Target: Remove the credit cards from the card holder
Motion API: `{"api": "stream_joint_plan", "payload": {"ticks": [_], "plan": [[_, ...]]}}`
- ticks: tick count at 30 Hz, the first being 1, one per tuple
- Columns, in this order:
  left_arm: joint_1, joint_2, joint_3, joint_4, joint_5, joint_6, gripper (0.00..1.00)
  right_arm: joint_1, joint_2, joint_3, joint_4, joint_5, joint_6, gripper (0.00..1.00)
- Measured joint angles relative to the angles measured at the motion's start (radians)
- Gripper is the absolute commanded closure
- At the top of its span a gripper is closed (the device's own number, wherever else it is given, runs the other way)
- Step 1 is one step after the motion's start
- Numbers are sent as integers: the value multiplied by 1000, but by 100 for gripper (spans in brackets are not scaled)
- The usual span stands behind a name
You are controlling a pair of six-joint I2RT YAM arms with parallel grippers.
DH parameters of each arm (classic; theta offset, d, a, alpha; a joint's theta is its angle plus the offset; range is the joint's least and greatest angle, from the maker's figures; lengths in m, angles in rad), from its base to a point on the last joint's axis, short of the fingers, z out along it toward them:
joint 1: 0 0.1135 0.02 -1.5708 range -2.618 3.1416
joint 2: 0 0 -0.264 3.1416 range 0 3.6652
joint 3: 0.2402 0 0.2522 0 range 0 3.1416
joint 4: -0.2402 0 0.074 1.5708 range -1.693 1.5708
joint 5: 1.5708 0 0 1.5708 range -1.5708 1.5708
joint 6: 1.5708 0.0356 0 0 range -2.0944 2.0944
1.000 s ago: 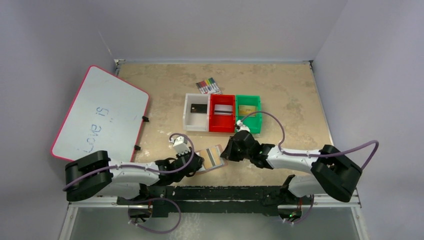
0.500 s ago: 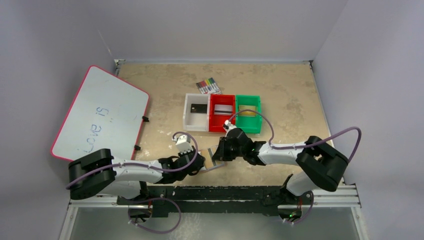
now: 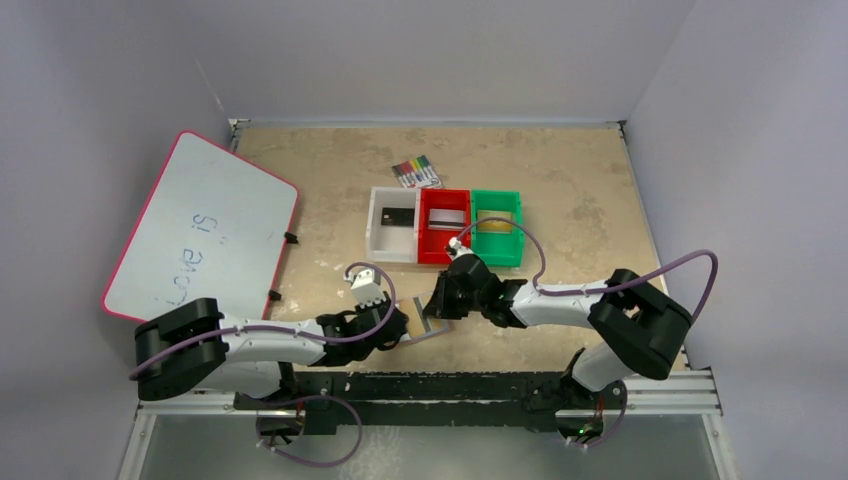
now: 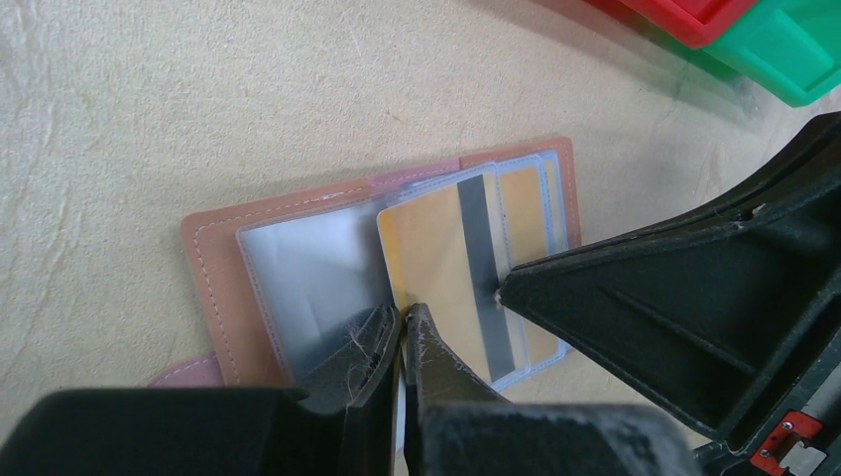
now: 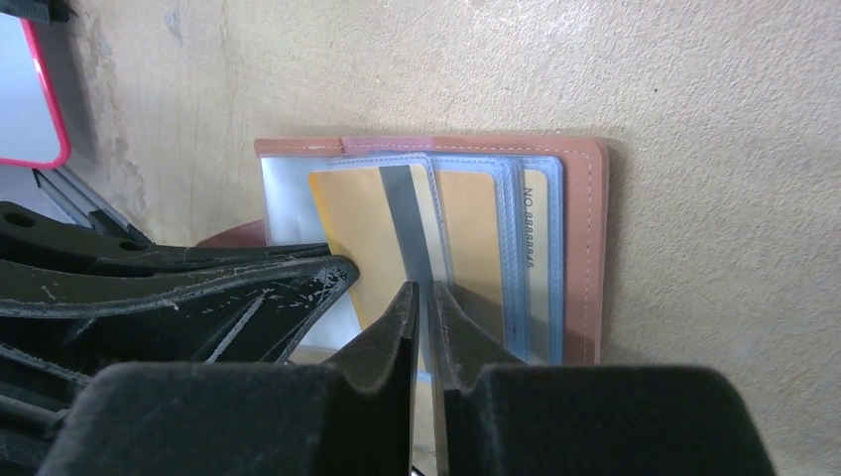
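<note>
The card holder (image 3: 424, 324) lies open and flat on the bench (image 3: 580, 180), close to the front edge, between the two arms. It is brown with clear pockets inside. A gold card (image 5: 352, 223) with a dark stripe sticks partway out of a pocket and sits a bit crooked. More cards (image 5: 478, 213) are tucked in the pockets beside it.

The right end effector (image 5: 423, 297) is closed on the gold card, and the dark stripe runs in between its fingers. The left end effector (image 4: 402, 322) is closed too. It pinches the middle of the card holder at the clear pocket, just beside the gold card.

Farther back stand three little bins in a row, touching each other. The white bin (image 3: 372, 225) has a black card (image 3: 397, 216) in it. The red bin (image 3: 443, 258) has a silver card (image 3: 447, 220). The green bin (image 3: 496, 193) has a yellow card (image 3: 494, 220). A pack of markers (image 3: 416, 171) lies just behind the bins. A whiteboard (image 3: 200, 230) with a red rim lies far to the left, with blue writing on it.
</note>
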Motion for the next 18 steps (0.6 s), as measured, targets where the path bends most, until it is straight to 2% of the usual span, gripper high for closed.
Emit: {"api": "stream_joint_plan", "payload": {"ticks": [18], "plan": [[0,0,13,-38,-3,-2,100,5,11,1,3,19,50,90]]}}
